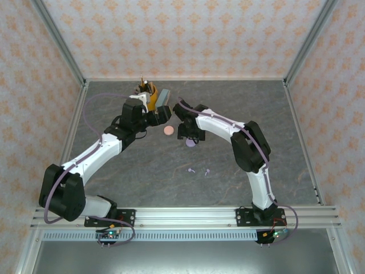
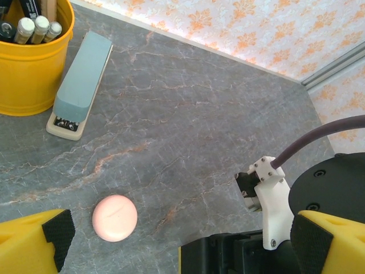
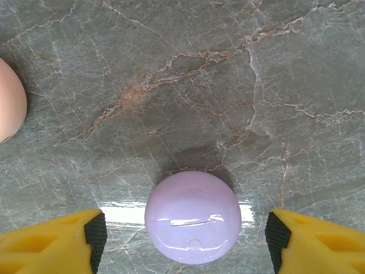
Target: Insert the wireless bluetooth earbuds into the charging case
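A lilac round charging case [image 3: 192, 217] lies closed on the grey table, its lid seam facing the camera. My right gripper [image 3: 185, 242] is open with one yellow finger [image 3: 57, 242] on each side of the case and a gap at both sides. From above, this gripper [image 1: 188, 135] hangs over the lilac case [image 1: 191, 142]. Two tiny lilac wireless bluetooth earbuds [image 1: 190, 170] [image 1: 207, 171] lie loose nearer the arm bases. A pale pink round case [image 2: 114, 218] rests closed just ahead of my open left gripper [image 2: 179, 245], which holds nothing.
A yellow cup [image 2: 28, 63] of pens and a grey stapler [image 2: 80, 85] stand at the back left. The right arm's wrist [image 2: 268, 200] sits close in front of the left gripper. Patterned walls [image 1: 182, 34] enclose the table.
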